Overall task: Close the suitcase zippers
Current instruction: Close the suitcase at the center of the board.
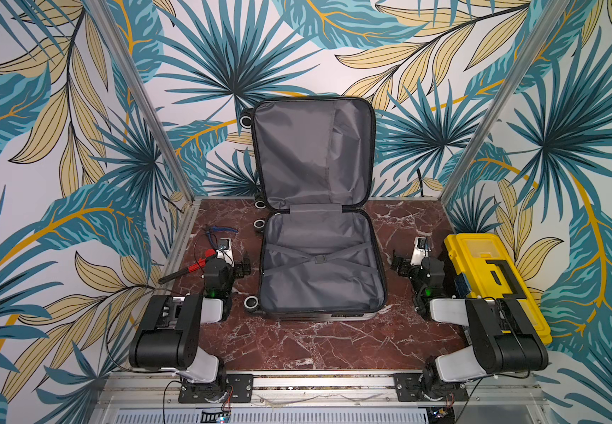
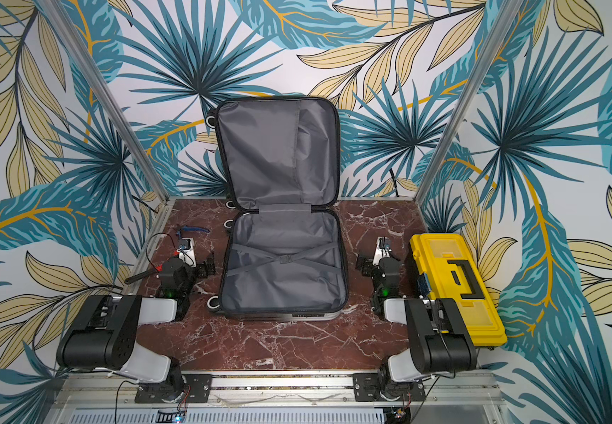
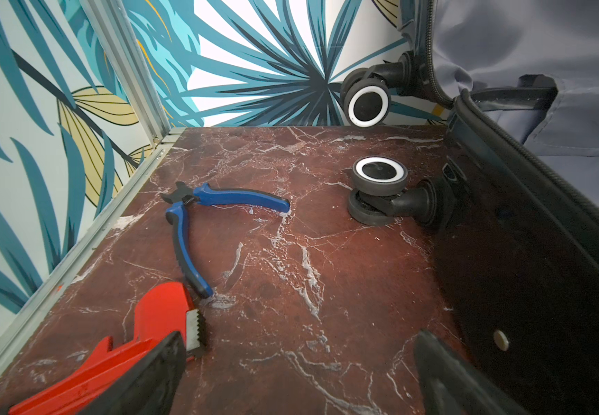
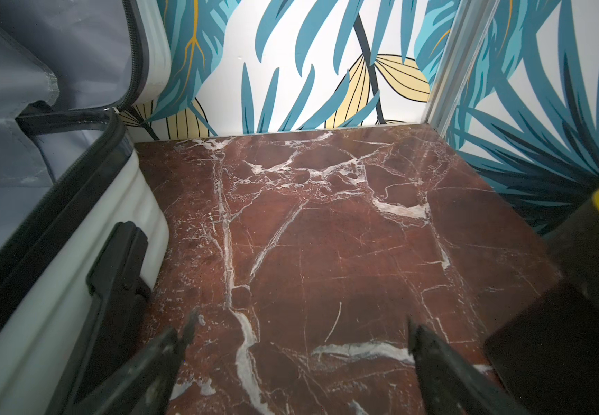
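Note:
The suitcase (image 1: pixel 319 271) (image 2: pixel 282 275) lies open in the middle of the table in both top views. Its grey-lined lid (image 1: pixel 313 154) stands upright against the back wall. The zippers' black track (image 3: pixel 549 187) (image 4: pixel 57 204) runs round both open rims. I cannot make out any pull tabs. My left gripper (image 1: pixel 243 266) (image 3: pixel 300 345) hovers low over the table just left of the base shell, open and empty. My right gripper (image 1: pixel 399 266) (image 4: pixel 301 327) sits just right of the shell near its black side handle (image 4: pixel 118 273), open and empty.
Blue pliers (image 3: pixel 197 215) (image 1: pixel 220 230) and a red pipe wrench (image 3: pixel 118 352) (image 1: pixel 201 261) lie on the table beside the left gripper. A yellow toolbox (image 1: pixel 488 271) stands right of the right arm. Spinner wheels (image 3: pixel 379 172) stick out from the suitcase's left side.

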`<action>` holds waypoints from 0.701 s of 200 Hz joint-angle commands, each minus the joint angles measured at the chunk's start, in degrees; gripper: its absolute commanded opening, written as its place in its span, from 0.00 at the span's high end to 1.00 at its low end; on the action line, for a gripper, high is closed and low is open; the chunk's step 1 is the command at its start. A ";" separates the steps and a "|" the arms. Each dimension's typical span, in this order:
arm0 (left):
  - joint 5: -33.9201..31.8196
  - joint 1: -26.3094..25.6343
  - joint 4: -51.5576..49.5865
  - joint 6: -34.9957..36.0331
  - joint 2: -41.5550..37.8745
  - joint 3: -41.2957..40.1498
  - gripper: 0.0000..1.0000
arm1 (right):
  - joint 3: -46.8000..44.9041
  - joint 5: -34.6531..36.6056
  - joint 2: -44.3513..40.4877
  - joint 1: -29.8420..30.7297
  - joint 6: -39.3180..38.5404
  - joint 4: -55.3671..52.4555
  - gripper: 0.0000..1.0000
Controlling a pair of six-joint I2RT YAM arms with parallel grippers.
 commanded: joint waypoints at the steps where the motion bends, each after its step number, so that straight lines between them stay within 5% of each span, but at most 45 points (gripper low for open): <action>1: -2.48 0.46 -4.27 -0.70 -8.39 1.33 0.01 | -0.83 0.26 -7.70 -0.12 0.34 -3.66 0.01; 40: -7.13 0.46 -22.12 -6.08 -23.10 6.46 0.01 | 6.29 -6.17 -22.60 -0.12 2.87 -23.22 0.01; 75: -7.56 0.46 -40.64 -16.18 -30.45 13.96 0.01 | 20.16 -12.90 -24.13 -0.12 4.70 -39.99 0.01; 108: 2.51 0.46 -53.92 -22.46 -30.02 20.23 0.01 | 32.67 -16.51 -16.43 -0.12 6.71 -46.05 0.05; 140: 15.88 0.42 -55.63 -26.27 -23.28 23.80 0.01 | 45.41 -19.28 -3.97 0.10 9.97 -46.24 0.11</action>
